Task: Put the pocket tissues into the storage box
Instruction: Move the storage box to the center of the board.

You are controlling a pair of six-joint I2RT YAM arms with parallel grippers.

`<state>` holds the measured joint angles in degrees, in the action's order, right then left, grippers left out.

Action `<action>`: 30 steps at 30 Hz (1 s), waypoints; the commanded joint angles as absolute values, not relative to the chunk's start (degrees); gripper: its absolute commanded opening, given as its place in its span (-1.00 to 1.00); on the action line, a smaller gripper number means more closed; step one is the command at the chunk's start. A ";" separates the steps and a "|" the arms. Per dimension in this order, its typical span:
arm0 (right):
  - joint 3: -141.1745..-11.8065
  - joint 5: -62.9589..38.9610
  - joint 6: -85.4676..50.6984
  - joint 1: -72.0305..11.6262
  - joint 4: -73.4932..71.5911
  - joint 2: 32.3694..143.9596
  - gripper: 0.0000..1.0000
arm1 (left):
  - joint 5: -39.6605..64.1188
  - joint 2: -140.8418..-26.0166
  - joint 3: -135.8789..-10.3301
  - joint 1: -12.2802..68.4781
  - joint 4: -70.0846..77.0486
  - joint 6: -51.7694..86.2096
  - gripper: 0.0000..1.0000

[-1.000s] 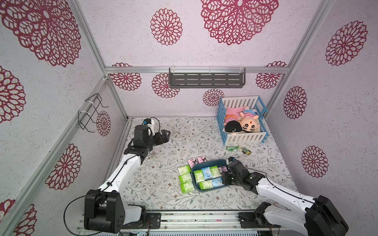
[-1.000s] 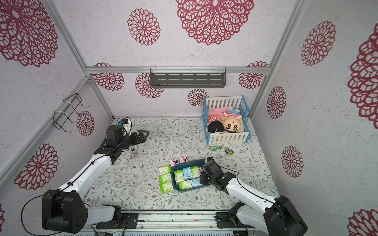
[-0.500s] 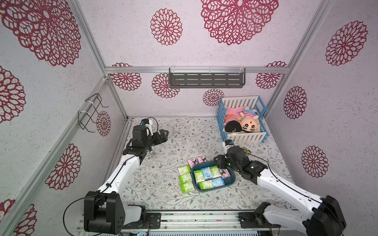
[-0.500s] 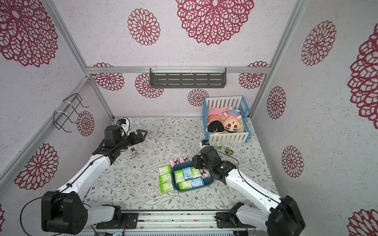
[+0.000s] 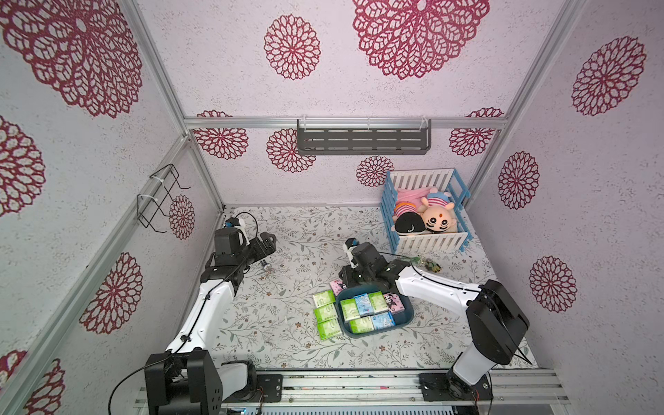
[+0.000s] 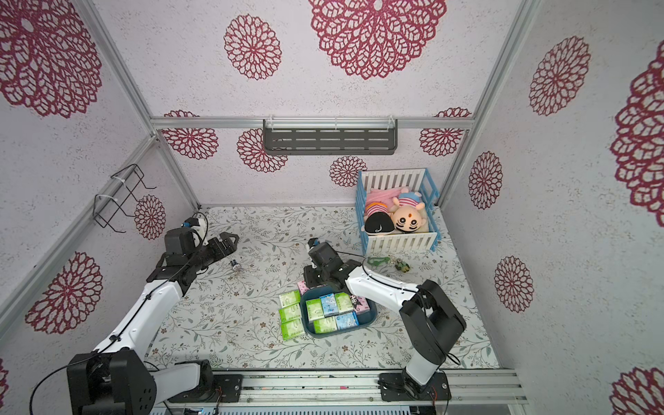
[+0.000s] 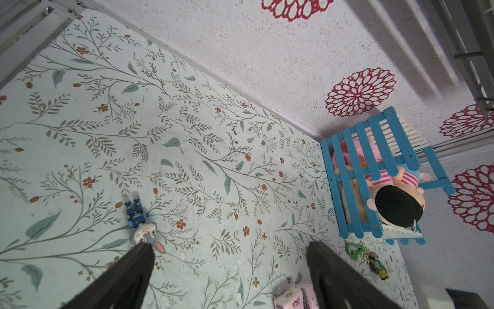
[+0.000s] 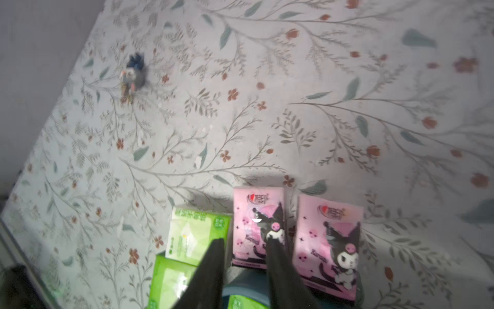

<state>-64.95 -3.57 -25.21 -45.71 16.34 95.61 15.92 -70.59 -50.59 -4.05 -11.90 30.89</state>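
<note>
Now | right gripper over pink pack, grasp unclear | pack lengthwise along fingers | left gripper released

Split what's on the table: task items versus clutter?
Job: storage box; pocket tissues, with green packs and pink packs beside it, more inside.
Lying about: slatted crib with plush dolls, rabbit figurine, green keyring charm.

Left arm stretched forward, left gripper wide apart, empty. Right arm bent inward, right gripper angled down, narrowly parted, empty.
</note>
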 commanded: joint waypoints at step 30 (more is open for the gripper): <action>-53.57 -1.70 -32.07 -49.69 22.65 86.65 -1.00 | 21.44 -72.24 -49.12 -2.73 -4.58 39.75 0.94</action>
